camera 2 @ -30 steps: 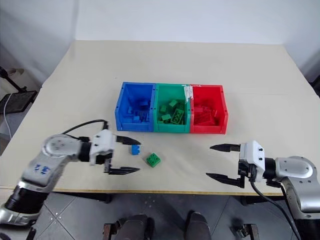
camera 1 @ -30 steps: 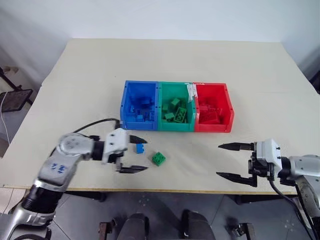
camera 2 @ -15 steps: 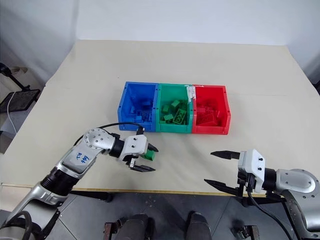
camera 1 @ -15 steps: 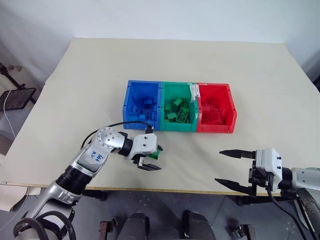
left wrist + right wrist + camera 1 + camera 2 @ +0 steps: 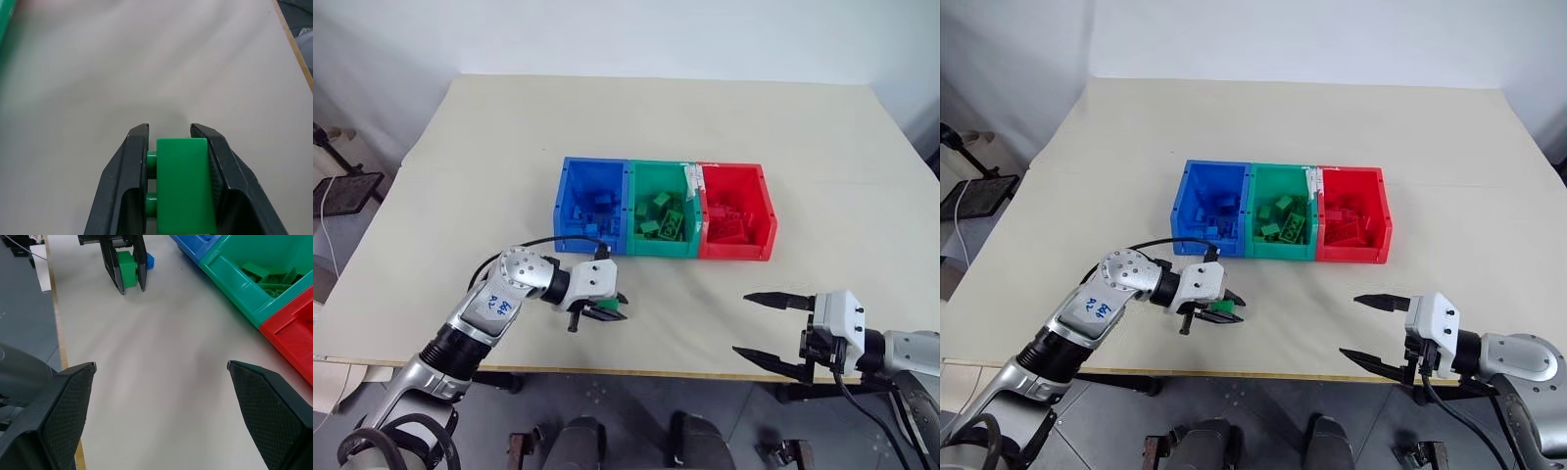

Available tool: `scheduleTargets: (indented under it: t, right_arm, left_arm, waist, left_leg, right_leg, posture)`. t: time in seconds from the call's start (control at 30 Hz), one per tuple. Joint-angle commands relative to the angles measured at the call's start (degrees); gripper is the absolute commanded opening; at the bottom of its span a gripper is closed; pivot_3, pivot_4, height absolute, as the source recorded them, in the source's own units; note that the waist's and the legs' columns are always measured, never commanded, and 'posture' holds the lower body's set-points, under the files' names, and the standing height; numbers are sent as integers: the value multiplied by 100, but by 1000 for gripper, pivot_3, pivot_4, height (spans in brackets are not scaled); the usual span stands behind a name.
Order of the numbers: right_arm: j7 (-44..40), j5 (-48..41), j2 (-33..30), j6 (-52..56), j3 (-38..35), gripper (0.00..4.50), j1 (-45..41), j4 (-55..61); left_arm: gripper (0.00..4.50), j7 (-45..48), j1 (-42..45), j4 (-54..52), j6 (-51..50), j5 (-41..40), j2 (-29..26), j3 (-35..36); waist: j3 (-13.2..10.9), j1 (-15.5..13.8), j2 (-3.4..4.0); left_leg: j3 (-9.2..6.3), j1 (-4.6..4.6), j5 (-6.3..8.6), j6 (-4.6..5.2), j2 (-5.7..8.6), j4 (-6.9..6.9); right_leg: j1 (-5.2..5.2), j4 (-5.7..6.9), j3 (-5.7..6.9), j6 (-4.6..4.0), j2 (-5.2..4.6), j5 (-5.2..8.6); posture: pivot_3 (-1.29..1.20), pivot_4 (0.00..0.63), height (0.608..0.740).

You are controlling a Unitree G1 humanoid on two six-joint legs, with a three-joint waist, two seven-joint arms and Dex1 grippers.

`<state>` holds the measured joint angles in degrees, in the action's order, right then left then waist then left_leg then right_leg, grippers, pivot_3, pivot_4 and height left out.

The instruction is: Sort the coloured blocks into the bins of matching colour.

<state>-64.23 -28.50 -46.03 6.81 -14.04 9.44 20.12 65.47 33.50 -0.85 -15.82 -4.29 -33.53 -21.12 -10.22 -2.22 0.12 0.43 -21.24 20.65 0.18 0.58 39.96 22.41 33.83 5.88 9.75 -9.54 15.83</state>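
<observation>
While reaching low across the tabletop [image 5: 460, 147], the left gripper [image 5: 607, 309] is clamping its fingers [image 5: 127, 186] on a green block [image 5: 185, 183] in front of the blue bin [image 5: 590, 204]. Well to the right, the right gripper [image 5: 766, 328] is hovering, fingers spread wide.

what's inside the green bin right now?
The green bin holds several green blocks piled loosely; its near wall hides whatever lies low at the front. One more green block is outside, clamped in the left gripper.

Green block [image 5: 1223, 306] between left fingers [image 5: 1226, 316]
</observation>
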Motion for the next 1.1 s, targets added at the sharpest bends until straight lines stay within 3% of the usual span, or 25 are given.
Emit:
scheduleTargets:
  t: [0.03,0.2,0.3,0.5,0.57,0.7,0.87,0.9,1.1]
  right_arm:
    - [423,-473,127,299,-478,4500,3,443]
    - [1396,-1096,561,721,-1036,4500,-95,923]
    - [2278,-823,1116,379,-1260,4500,-529,852]
    - [2475,-803,1092,545,-1318,4500,-569,926]
    - [2422,-831,1030,604,-1246,4500,-560,1014]
    - [2351,-883,1011,643,-1106,4500,-628,1007]
    - [1932,-774,874,632,-870,4500,-668,760]
    - [1853,-764,841,614,-835,4500,-686,704]
    - [672,-840,402,650,-165,4500,-1095,296]
  left_arm:
    - [964,-498,124,-282,-409,-755,571,737]
    - [964,-1512,527,-103,-268,-915,1436,1328]
    - [964,-2823,1280,1189,554,-272,2163,1406]
    - [964,-3303,2147,2787,1159,5,2714,1364]
    - [1717,-3106,2285,2965,1181,-2,2751,1289]
    - [2929,-2942,2064,2651,1313,-10,2472,1407]
    - [4474,-2096,1354,1611,1289,-602,1963,1608]
    - [4474,-1972,1237,1446,1296,-694,1873,1644]
    - [4474,-648,-301,464,1287,-1319,-68,2502]
  waist:
    - [0,-27,0]
    - [0,-75,-1]
    - [2,-115,-6]
    - [3,-77,-5]
    - [3,-66,-5]
    - [3,-37,-5]
    - [3,75,-4]
    - [3,73,-4]
    - [3,208,0]
  left_leg:
    - [-1,-2,0,0,0,3]
    - [-6,-3,0,0,-2,8]
    - [-9,2,0,0,4,15]
    - [3,1,0,1,8,-8]
    - [6,0,0,1,8,-13]
    - [10,2,0,1,6,-12]
    - [8,4,0,1,3,-13]
    - [7,4,0,1,2,-13]
    - [4,13,0,0,-7,-24]
  right_leg:
    - [0,0,0,0,0,0]
    - [0,6,2,0,0,0]
    - [-11,1,2,1,0,-1]
    - [5,2,1,2,-2,-2]
    - [7,0,2,2,-2,-2]
    - [7,1,1,2,-2,-2]
    - [8,4,1,2,-1,-2]
    - [7,4,1,2,-1,-2]
    - [9,7,3,0,2,-1]
  posture:
    - [0,150,740]
    - [0,150,740]
    - [0,150,740]
    - [0,150,740]
    - [0,150,740]
    - [0,150,740]
    - [0,150,740]
    - [0,150,740]
    - [0,150,740]
